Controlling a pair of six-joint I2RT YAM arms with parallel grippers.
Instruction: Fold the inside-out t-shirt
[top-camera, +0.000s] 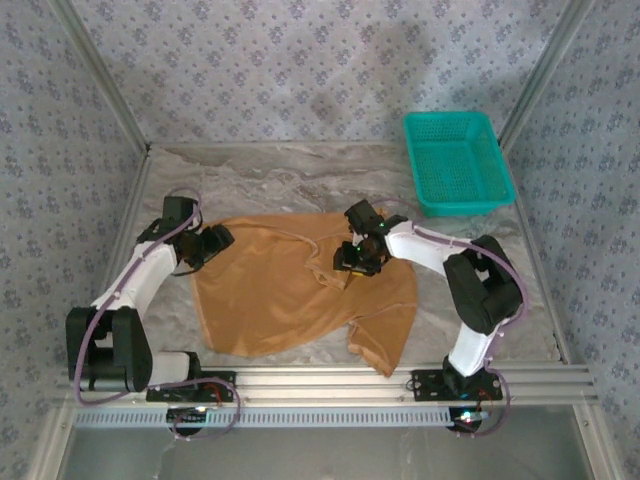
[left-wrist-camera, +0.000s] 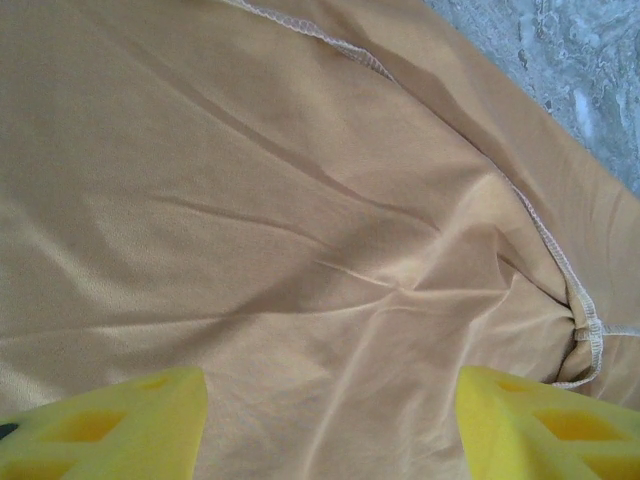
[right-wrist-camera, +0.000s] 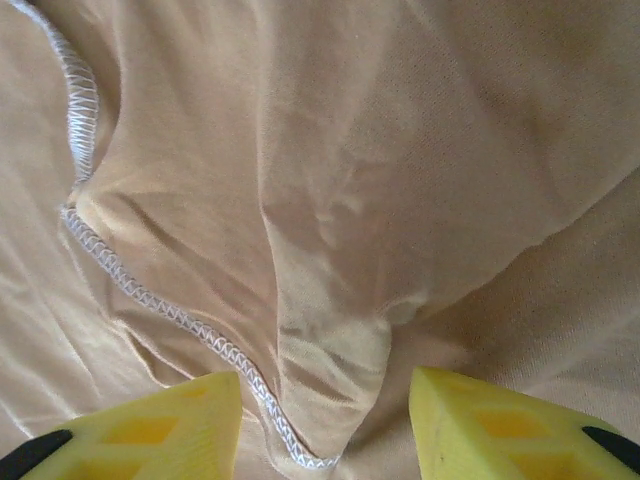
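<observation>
The inside-out t-shirt (top-camera: 290, 295) is tan and lies spread out across the middle of the table, with one sleeve trailing toward the front right. My left gripper (top-camera: 215, 243) is at its far left corner. Seen from the left wrist, this gripper (left-wrist-camera: 330, 430) is open, its yellow fingers (left-wrist-camera: 110, 425) wide apart over flat, lightly wrinkled cloth (left-wrist-camera: 300, 200). My right gripper (top-camera: 358, 258) hovers over the shirt's far middle. It (right-wrist-camera: 325, 430) is open too, and a raised fold of cloth (right-wrist-camera: 330, 340) edged by a white stitched seam (right-wrist-camera: 170, 310) lies between the fingers (right-wrist-camera: 510, 430) without touching them.
A teal basket (top-camera: 458, 162) stands at the back right of the grey marble table (top-camera: 260, 180). Patterned walls close in the back and sides. A metal rail (top-camera: 400, 385) runs along the front edge by the arm bases.
</observation>
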